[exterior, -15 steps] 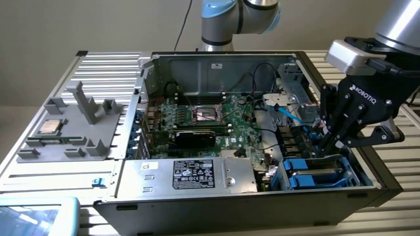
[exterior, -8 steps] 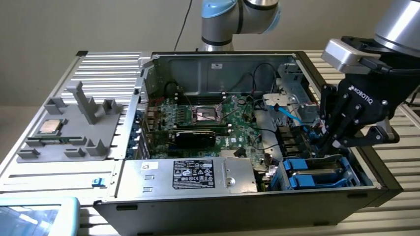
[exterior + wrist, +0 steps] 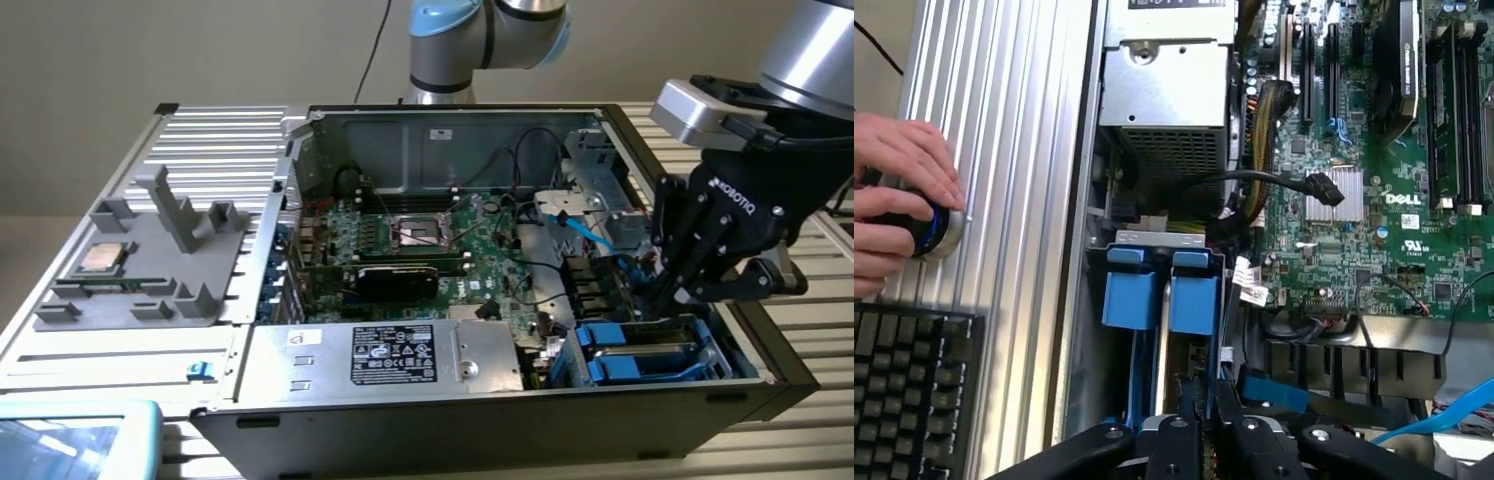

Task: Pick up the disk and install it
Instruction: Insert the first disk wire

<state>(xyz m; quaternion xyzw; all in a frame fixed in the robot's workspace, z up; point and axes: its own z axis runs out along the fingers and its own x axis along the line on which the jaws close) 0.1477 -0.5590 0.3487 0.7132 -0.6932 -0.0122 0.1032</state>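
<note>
Now: one gripper point(image 3: 663, 298) low in the drive bay point(image 3: 583, 350), two blue carriers there.
The disk point(image 3: 1194, 300) stands on edge in the bay beside a second blue carrier point(image 3: 1129, 290), right at the gripper; whether it is clamped I cannot tell. "ROBOTIQ" reads on the gripper, "DELL" on the motherboard point(image 3: 1374, 150); one hand point(image 3: 899, 190) rests on a knob point(image 3: 929, 225).
</note>
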